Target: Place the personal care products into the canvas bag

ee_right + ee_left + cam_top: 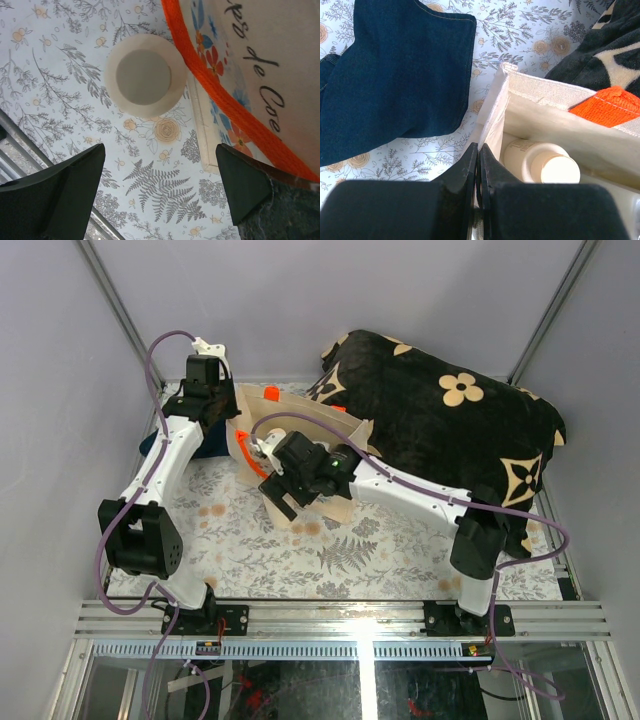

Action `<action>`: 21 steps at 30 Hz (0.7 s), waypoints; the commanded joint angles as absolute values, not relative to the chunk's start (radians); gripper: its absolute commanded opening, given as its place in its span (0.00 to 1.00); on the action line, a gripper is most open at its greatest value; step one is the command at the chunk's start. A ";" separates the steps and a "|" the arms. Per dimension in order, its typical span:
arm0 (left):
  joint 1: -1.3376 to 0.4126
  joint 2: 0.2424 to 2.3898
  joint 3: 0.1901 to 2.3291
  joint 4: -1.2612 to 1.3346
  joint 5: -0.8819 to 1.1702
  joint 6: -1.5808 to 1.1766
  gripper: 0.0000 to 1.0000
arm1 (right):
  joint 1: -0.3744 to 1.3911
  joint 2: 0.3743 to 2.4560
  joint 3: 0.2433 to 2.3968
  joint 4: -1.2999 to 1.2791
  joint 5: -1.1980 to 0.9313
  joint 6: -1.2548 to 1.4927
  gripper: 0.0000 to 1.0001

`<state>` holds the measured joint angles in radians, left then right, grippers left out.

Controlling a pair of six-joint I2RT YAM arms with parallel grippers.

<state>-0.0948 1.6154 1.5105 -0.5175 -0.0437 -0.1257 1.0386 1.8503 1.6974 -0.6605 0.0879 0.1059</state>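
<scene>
The canvas bag point(300, 425) stands open in the middle of the table, its orange handle point(245, 452) hanging down the front. My left gripper point(222, 420) is shut on the bag's left rim point(492, 115). Inside the bag lies a cream bottle with a tan cap point(545, 162). My right gripper point(283, 495) is open and empty in front of the bag. In the right wrist view a second cream bottle with a round tan cap point(145, 75) stands upright on the tablecloth, beyond my open gripper point(160, 165) and beside the bag's printed front point(260, 75). The other bottles are hidden.
A large black flower-patterned cushion point(450, 430) lies behind and to the right of the bag. A dark blue denim cloth point(395, 75) lies left of the bag. A metal rail point(340, 620) runs along the table's near edge.
</scene>
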 commanded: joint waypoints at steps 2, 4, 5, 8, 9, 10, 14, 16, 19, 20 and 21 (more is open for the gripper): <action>-0.080 1.603 1.513 -0.488 -0.046 -0.115 0.00 | 1.037 1.890 1.753 -0.636 0.008 0.101 1.00; -0.080 1.605 1.512 -0.487 -0.045 -0.115 0.00 | 1.038 1.907 1.765 -0.630 -0.012 0.100 1.00; -0.078 1.608 1.512 -0.486 -0.046 -0.115 0.00 | 1.038 1.916 1.772 -0.629 -0.017 0.099 1.00; -0.076 1.610 1.514 -0.486 -0.041 -0.114 0.00 | 1.039 1.951 1.797 -0.635 -0.019 0.099 0.99; -0.075 1.611 1.515 -0.486 -0.041 -0.113 0.00 | 1.039 1.962 1.805 -0.635 -0.019 0.096 1.00; -0.075 1.611 1.517 -0.486 -0.039 -0.112 0.00 | 1.039 1.972 1.810 -0.634 -0.018 0.095 0.99; -0.071 1.611 1.519 -0.486 -0.038 -0.109 0.00 | 1.039 2.009 1.837 -0.636 0.016 0.081 0.99; -0.068 1.609 1.519 -0.486 -0.038 -0.107 0.00 | 1.039 2.024 1.850 -0.637 0.030 0.072 0.99; -0.066 1.606 1.517 -0.487 -0.036 -0.107 0.00 | 1.039 2.040 1.860 -0.628 0.035 0.065 1.00; -0.063 1.604 1.516 -0.487 -0.037 -0.106 0.00 | 1.039 2.045 1.863 -0.623 0.037 0.064 0.99; -0.063 1.603 1.516 -0.487 -0.036 -0.105 0.00 | 1.040 2.051 1.866 -0.619 0.037 0.061 1.00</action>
